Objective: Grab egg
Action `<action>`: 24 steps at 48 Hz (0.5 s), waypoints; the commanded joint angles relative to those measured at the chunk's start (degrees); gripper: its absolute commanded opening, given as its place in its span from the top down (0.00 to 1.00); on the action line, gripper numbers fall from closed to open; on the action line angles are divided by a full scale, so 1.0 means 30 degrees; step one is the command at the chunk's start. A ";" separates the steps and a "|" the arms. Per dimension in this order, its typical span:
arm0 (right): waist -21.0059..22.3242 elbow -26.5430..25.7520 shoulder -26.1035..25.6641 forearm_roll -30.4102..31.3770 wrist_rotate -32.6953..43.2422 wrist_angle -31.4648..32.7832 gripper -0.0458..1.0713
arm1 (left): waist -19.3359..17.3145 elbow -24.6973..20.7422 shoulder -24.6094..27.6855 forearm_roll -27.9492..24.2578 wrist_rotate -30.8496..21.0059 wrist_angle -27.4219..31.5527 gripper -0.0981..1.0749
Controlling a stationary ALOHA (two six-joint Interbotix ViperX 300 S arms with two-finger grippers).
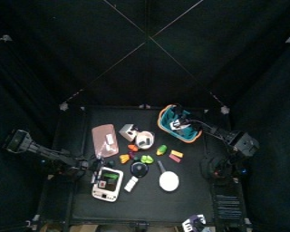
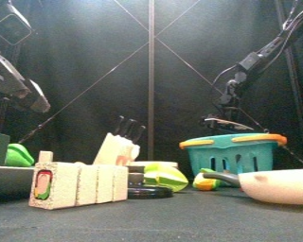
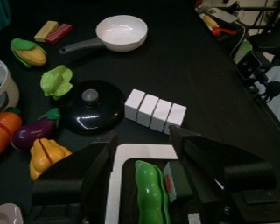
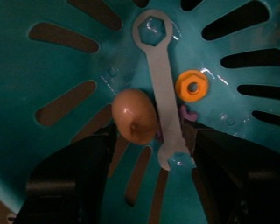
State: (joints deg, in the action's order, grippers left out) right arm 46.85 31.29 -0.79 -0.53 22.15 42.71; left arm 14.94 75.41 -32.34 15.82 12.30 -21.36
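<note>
A brown egg (image 4: 133, 115) lies on the floor of the teal basket (image 4: 60, 70), beside a white toy wrench (image 4: 164, 87) and an orange nut (image 4: 192, 87). My right gripper (image 4: 149, 150) hangs inside the basket with its jaws open, one on each side of the wrench, the egg by the left jaw. From above, the right gripper (image 1: 184, 122) covers the basket (image 1: 167, 113) and hides the egg. The left gripper (image 3: 143, 153) stands open over a white box holding a green piece (image 3: 149, 188) at the table's front left.
Toy foods (image 1: 148, 154) lie in the table's middle, with a pink board (image 1: 105, 138) to the left and a white pan (image 1: 169, 181) near the front. A black pot lid (image 3: 90, 94) and white blocks (image 3: 154, 109) lie ahead of the left gripper.
</note>
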 commanded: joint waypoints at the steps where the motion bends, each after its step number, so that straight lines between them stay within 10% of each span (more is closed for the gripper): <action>1: 0.0088 -0.0469 0.0088 0.0000 -0.0029 -0.0234 0.12 | -0.0029 -0.0176 0.0029 0.0000 0.0000 -0.0117 0.17; 24: -0.0146 -0.0615 0.1143 0.0674 -0.0088 -0.0762 0.12 | -0.0029 -0.0146 0.0029 0.0000 0.0000 -0.0117 0.17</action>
State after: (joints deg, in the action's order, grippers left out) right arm 46.49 30.67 3.08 1.32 21.97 41.13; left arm 14.94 75.50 -32.34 15.82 12.30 -21.45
